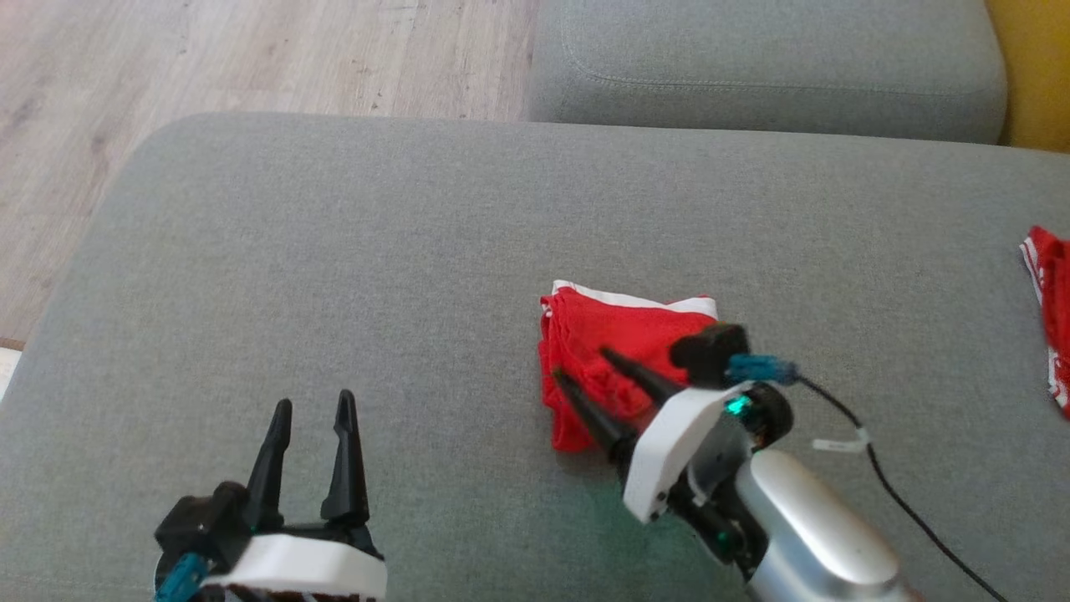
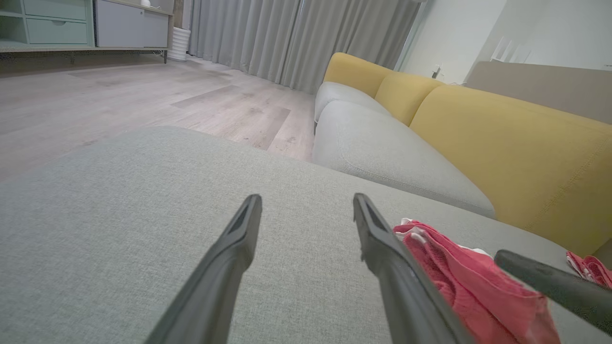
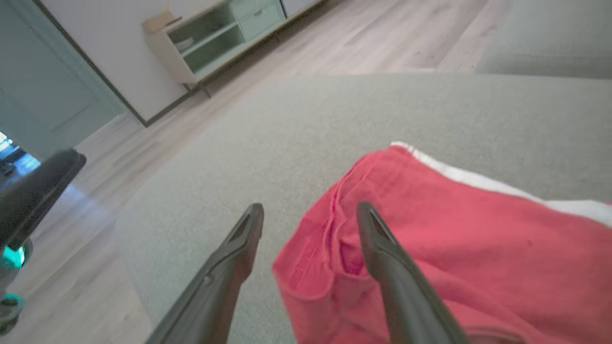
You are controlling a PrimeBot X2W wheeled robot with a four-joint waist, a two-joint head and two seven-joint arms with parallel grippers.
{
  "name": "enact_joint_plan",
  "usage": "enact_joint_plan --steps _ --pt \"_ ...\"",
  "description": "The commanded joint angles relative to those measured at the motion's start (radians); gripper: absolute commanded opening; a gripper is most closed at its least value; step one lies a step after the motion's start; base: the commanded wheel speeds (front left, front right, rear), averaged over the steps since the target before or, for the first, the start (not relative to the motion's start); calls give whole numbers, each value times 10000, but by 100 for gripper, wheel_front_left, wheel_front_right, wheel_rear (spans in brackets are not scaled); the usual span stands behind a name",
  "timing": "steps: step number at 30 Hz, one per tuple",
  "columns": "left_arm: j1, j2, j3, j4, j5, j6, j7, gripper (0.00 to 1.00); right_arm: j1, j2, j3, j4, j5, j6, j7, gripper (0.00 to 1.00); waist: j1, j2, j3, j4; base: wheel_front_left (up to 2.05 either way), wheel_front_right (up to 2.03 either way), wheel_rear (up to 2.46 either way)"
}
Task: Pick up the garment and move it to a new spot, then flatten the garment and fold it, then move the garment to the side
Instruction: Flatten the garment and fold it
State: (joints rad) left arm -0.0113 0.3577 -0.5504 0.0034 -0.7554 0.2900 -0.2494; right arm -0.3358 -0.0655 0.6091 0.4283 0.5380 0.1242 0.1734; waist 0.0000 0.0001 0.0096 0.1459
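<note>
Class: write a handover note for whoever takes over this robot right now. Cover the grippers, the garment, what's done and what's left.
Left gripper: jaws open, empty, over the bare grey cushion.
Right gripper: jaws open over the red garment, gripping nothing.
Garment: a compact folded bundle lying mid-cushion.
Done: the fold, apparently.
Left: probably moving it to the side.
</note>
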Motion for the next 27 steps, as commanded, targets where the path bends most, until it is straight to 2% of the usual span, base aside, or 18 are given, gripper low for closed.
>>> enact_joint_plan --steps 1,6,11,12,13,15,16,23,27 --pt "-201 46 320 -214 122 -12 -89 100 -235 152 -159 -435 -103 65 -306 100 0 -1 -20 -3 0 0 0" --pt "-167 -17 205 -183 122 -29 -81 100 -384 -29 -1269 -601 -1052 65 -1185 100 0 -1 -21 -11 0 0 0" --pt "-262 -97 105 -169 138 -68 -80 100 -600 -617 -2094 -178 -2588 65 -1635 100 0 -1 129 49 0 0 0" --pt "-286 -106 93 -161 141 -79 -80 100 -617 -703 -2154 -29 -2779 65 -1669 95 0 -1 159 69 0 0 0" --pt "-310 -114 81 -151 142 -92 -80 100 -631 -772 -2210 142 -2935 65 -1683 48 0 -1 188 91 0 0 0" --pt "-354 -123 68 -133 142 -113 -79 100 -649 -848 -2198 487 -3061 65 -1693 3 0 -1 252 134 0 0 0" --pt "-372 -123 68 -125 141 -119 -79 100 -660 -875 -2130 661 -3064 65 -1697 0 0 -1 286 153 0 0 0" --pt "-473 -126 88 -85 144 -142 -82 100 -739 -793 -1122 1469 -2843 65 -1787 0 0 -1 450 230 0 0 0" --pt "-538 -133 97 -71 152 -151 -84 100 -784 -581 11 1744 -2487 65 -1855 0 0 -1 531 262 0 0 0"
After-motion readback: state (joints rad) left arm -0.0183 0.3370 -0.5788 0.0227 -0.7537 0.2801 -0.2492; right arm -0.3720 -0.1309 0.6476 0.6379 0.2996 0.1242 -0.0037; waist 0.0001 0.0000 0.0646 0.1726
